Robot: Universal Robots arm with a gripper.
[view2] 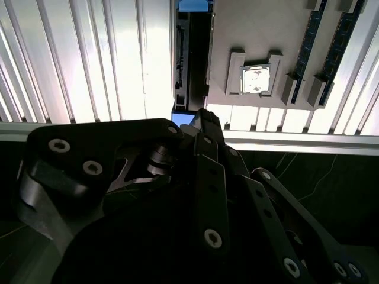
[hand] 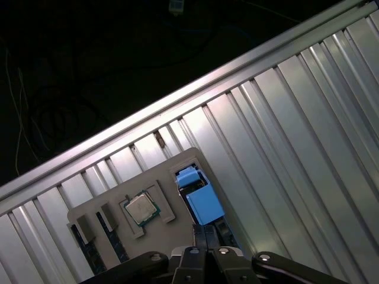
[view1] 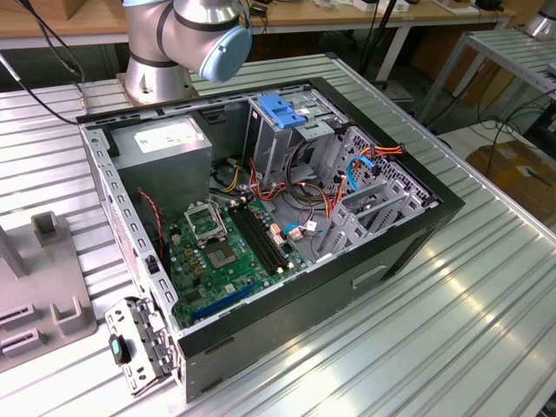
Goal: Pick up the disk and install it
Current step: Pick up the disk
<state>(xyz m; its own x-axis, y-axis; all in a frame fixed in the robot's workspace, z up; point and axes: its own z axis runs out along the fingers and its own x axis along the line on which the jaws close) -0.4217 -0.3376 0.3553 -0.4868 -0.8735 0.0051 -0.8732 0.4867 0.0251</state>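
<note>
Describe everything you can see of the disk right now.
The disk stands on edge in a slot of the grey fixture on the ribbed metal table, beside a processor chip. In the first wrist view its upper edge shows blue plastic; in the second wrist view it reads as a thin dark slab with blue at both ends. The gripper hangs directly over it; contact cannot be told.

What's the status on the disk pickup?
Tool close over the disk. Disk on edge in the grey holder, beside the processor chip, not installed. Nothing seen between tool and disk.
</note>
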